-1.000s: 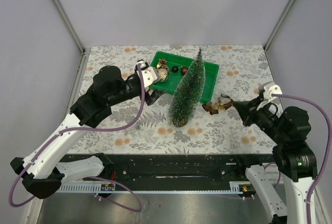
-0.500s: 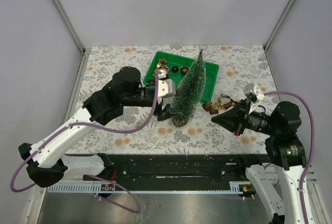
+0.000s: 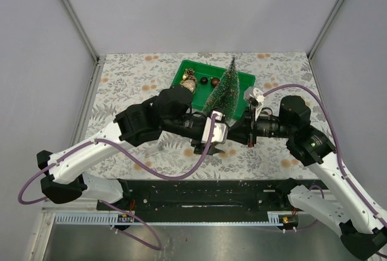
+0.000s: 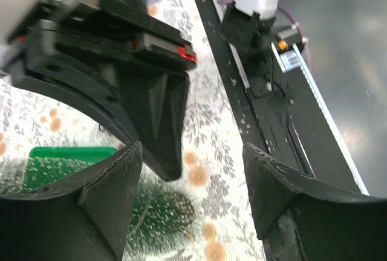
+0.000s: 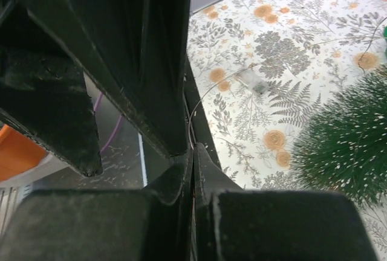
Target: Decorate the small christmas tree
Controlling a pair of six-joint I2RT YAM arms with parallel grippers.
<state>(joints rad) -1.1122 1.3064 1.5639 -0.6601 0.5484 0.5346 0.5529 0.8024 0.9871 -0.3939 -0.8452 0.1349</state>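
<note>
the small christmas tree (image 3: 225, 89) is standing on its base at the centre of the top view. its long axis is running up the frame and its tip is pointing at the top edge, over the green tray (image 3: 247, 81). the left gripper (image 4: 192, 152) is gaping wide beside the tree's lower bristles. the right gripper (image 5: 192, 158) is pinching shut on a thin wire (image 5: 189, 122).

The small christmas tree (image 3: 225, 92) hides its base behind the left gripper (image 3: 216, 145). Ornaments (image 3: 196, 81) beyond that gripper include a gold bauble and two dark balls.
</note>
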